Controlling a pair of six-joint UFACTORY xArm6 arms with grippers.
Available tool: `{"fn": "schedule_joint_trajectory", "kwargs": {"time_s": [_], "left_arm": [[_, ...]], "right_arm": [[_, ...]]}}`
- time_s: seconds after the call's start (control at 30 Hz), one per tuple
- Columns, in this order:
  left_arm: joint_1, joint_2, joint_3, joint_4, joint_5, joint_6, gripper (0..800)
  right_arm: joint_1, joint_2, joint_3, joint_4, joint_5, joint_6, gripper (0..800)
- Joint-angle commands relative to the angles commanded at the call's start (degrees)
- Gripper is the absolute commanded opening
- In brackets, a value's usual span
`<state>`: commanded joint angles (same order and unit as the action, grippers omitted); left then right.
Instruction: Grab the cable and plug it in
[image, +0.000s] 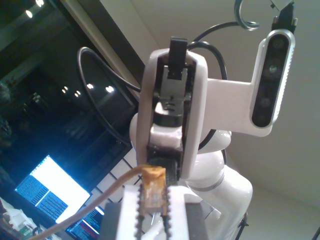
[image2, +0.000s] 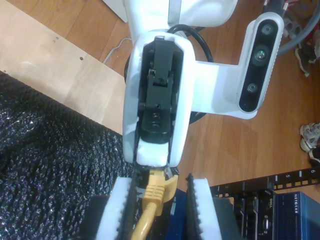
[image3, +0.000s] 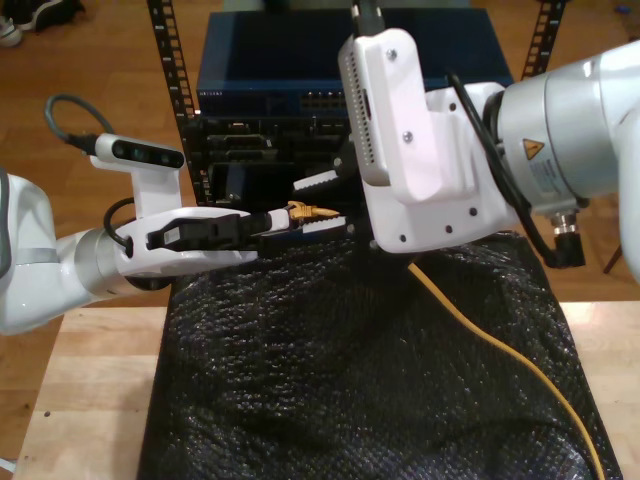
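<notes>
- My first gripper (image: 152, 210) comes in from the exterior view's left. It's clenched on the cable (image: 152, 191) right at the clear plug, with toothed pads pinching it from both sides.
- The plug hangs in the air just past the far edge of the black padded mat (image3: 330, 380), with its nose pointing back into my first gripper. My guess is it's held there for a handoff.
- My second gripper (image2: 159, 200) reaches down from the exterior view's right and straddles the yellow boot behind the plug. Its pads look released, with a dark gap beside the boot, so it's more steadying or mid-handoff than gripping.
- The two claws are nose to nose and almost touching.
- The rest of the cable trails over the mat toward the table's (image3: 90, 400) near corner on the exterior view's right. It's slack, so it shouldn't tug.
</notes>
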<state>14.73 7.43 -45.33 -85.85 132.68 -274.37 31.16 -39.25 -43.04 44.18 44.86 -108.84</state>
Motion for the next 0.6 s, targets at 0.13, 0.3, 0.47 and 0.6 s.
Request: {"fn": "schedule_joint_trajectory", "kwargs": {"time_s": [0.13, 0.3, 0.47, 0.6], "left_arm": [[0.0, 0.1, 0.1, 0.0, 0.0, -0.4, 16], [0.0, 0.1, 0.1, 0.0, 0.0, -0.6, 16], [-0.1, 0.1, 0.1, 0.0, 0.0, -0.6, 16], [-0.1, 0.1, 0.0, 0.0, 0.2, -0.6, 16]], "right_arm": [[0.0, 0.1, 0.0, 0.0, 0.0, 0.0, 255], [0.0, 0.1, 0.0, 0.0, 0.0, 0.0, 237], [0.0, 0.1, 0.0, 0.3, 0.0, 0.0, 226], [0.0, 0.1, 0.0, 0.3, 0.0, 0.0, 219]]}}
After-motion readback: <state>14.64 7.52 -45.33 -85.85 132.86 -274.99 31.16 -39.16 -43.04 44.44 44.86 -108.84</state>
